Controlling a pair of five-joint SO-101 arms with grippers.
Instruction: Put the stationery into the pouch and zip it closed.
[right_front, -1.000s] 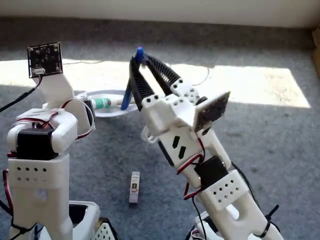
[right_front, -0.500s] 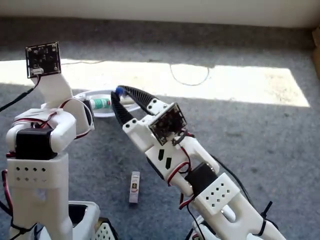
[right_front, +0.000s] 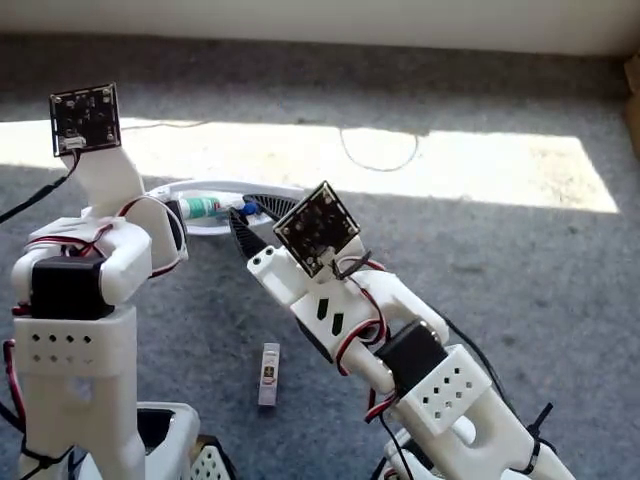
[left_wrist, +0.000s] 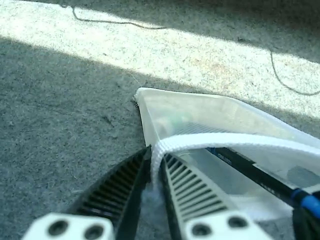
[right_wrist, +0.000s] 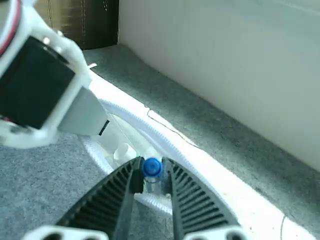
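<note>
Your right gripper (right_wrist: 151, 173) clamps the blue-capped pen (right_wrist: 151, 166) at the pouch (left_wrist: 200, 112) mouth; your left gripper (left_wrist: 155, 157) pinches its white rim.

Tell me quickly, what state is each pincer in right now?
Left pincer: closed, pinching the rim of the pouch.
Right pincer: closed on a blue-capped pen.

Sun lies in a hard band (right_front: 480, 170) across the grey carpet (right_front: 540, 300) — bright enough to wash the pile almost white, with dim shade on both sides of it. In the left wrist view the pouch (left_wrist: 225, 112) glares pale at its rim against the shaded carpet. The wall (right_wrist: 225, 60) in the right wrist view is softly, evenly lit.
</note>
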